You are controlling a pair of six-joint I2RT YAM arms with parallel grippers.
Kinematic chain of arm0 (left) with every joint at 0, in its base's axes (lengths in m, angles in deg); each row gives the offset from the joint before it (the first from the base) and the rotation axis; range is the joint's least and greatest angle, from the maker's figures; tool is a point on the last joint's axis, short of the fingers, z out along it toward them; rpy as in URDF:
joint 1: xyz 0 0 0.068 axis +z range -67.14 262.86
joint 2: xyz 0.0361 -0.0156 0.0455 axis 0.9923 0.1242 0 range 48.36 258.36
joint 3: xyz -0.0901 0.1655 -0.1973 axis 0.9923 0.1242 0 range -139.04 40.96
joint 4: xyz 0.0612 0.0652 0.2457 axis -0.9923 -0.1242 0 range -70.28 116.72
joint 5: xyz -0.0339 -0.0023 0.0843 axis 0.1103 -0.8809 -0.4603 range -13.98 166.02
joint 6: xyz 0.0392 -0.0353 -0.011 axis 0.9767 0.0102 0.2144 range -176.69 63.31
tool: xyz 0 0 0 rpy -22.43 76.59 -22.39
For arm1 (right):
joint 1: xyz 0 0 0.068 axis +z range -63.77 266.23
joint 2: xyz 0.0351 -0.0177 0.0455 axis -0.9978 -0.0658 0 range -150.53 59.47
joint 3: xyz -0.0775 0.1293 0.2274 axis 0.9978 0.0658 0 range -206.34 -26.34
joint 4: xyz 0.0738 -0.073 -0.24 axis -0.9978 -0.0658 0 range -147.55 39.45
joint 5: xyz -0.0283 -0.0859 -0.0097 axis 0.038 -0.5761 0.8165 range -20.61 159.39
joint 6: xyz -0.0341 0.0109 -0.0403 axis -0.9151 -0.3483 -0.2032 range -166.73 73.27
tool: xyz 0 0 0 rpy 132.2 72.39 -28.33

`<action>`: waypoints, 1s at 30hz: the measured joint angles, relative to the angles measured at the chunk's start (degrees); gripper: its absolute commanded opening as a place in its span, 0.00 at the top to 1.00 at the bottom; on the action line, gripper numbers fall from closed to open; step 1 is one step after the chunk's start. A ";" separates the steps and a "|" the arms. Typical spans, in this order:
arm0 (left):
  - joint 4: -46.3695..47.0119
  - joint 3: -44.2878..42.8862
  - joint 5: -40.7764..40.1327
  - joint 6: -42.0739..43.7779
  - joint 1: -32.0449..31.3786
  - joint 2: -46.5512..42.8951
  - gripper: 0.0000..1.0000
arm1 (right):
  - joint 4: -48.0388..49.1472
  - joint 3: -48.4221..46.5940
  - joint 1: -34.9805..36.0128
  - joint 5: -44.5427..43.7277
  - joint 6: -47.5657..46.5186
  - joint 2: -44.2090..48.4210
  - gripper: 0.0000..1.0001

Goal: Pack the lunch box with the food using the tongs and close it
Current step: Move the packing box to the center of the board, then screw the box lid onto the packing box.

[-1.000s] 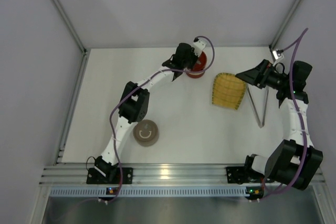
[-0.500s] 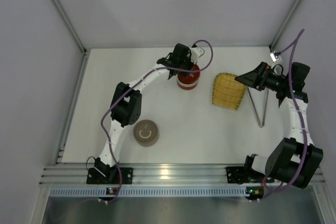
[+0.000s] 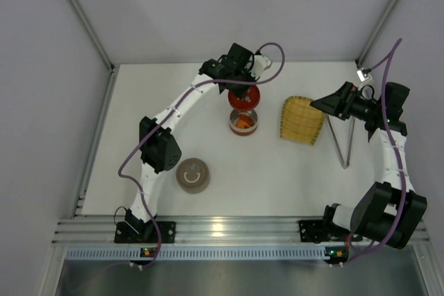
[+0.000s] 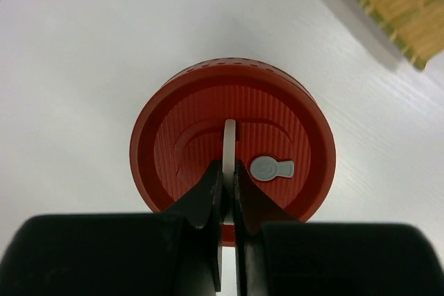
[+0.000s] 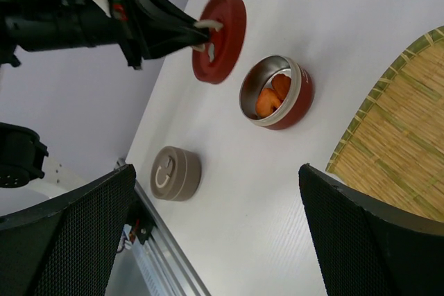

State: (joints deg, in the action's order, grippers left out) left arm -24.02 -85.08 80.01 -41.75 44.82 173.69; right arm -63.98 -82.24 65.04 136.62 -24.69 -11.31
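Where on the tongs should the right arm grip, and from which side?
Probably from straight above, across both prongs a little past the joined end of the tongs: they lie flat, the V opening away from the robot, so squeezing there closes them.

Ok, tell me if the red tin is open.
Open: the left gripper holds its lid off, and orange food shows inside the tin.
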 measured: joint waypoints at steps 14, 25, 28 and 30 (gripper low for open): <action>-10.49 -6.54 -4.20 -10.62 0.33 6.73 1.00 | -1.20 0.02 0.00 -0.09 -1.07 0.00 0.01; -8.70 -2.60 -15.21 -35.21 0.57 5.25 1.00 | -2.25 0.46 0.00 -0.09 -1.95 -0.02 0.00; -7.98 -0.17 -15.61 -40.48 0.20 4.31 1.00 | -2.49 0.52 0.00 -0.09 -2.10 -0.02 0.01; -7.26 1.25 -15.19 -43.93 -0.07 3.89 1.00 | -2.56 0.79 0.00 -0.07 -2.14 -0.02 0.01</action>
State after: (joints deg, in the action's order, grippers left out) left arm -31.28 -83.84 64.82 -85.68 44.76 177.58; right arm -66.54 -81.45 65.04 136.55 -26.83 -11.33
